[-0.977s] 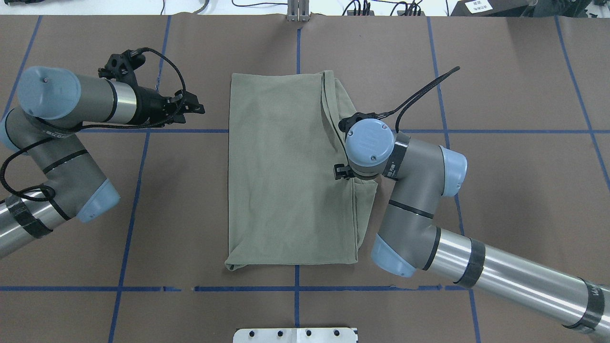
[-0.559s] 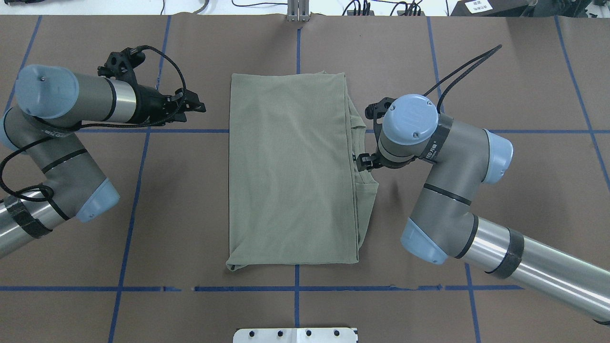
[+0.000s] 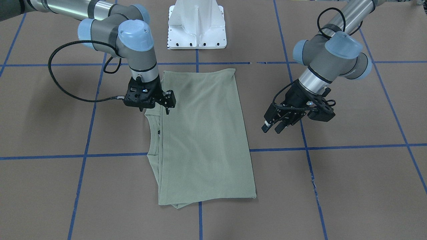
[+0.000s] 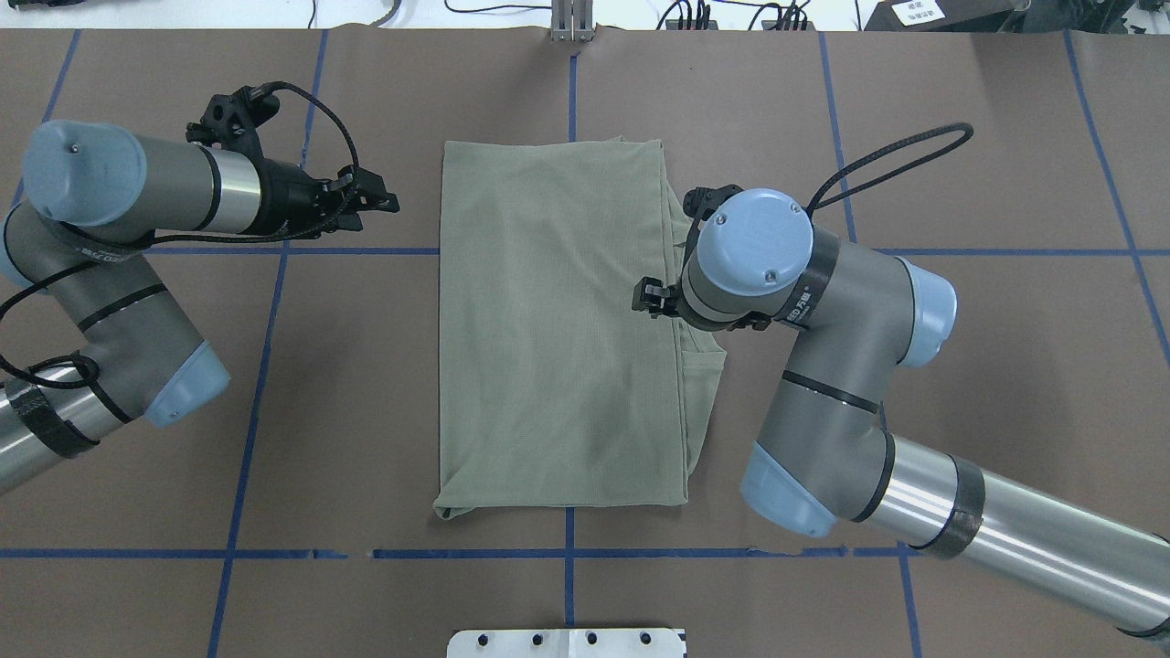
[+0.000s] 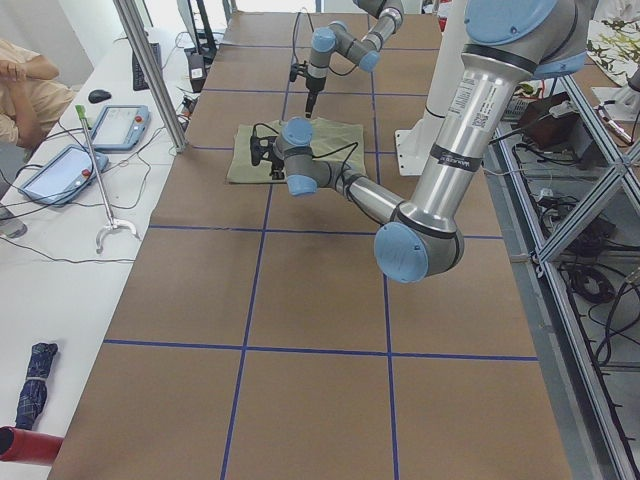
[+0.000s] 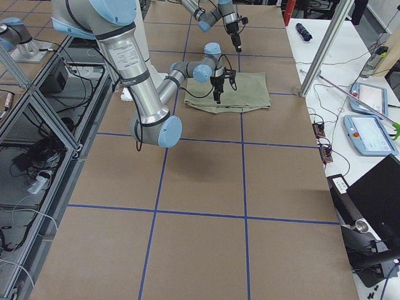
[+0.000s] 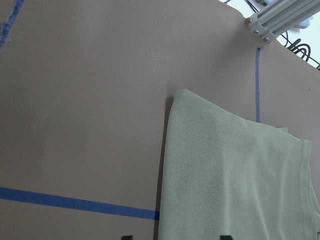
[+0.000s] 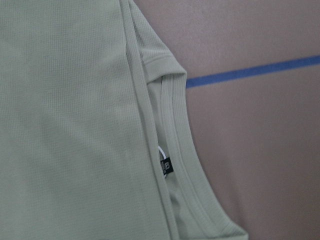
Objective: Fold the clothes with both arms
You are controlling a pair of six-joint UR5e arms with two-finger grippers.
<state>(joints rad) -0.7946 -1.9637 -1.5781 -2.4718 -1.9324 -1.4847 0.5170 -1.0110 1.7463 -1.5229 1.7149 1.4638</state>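
The clothes, one sage-green shirt (image 4: 558, 320) (image 3: 203, 133), lie folded into a tall rectangle at the table's middle. The ribbed collar (image 8: 175, 130) and black neck label (image 8: 166, 166) peek out along the edge on my right arm's side. My right gripper (image 4: 651, 298) (image 3: 166, 105) points down just above that edge, beside the collar, open and holding nothing. My left gripper (image 4: 388, 203) (image 3: 272, 128) hangs open off the shirt's other side, clear of the cloth. In the left wrist view, the shirt's far corner (image 7: 235, 180) shows ahead of the fingertips (image 7: 127, 236).
Blue tape lines (image 4: 274, 249) grid the brown table cover. The white pedestal base (image 3: 196, 26) stands at the robot's side of the table. An aluminium post (image 4: 571, 23) sits at the far edge. A seated person (image 5: 25, 85) and tablets (image 5: 120, 125) are on a side desk.
The folded-over flap settled flat. My right gripper pulled off to the right of the shirt's edge, then came back left over it. The left arm barely moved.
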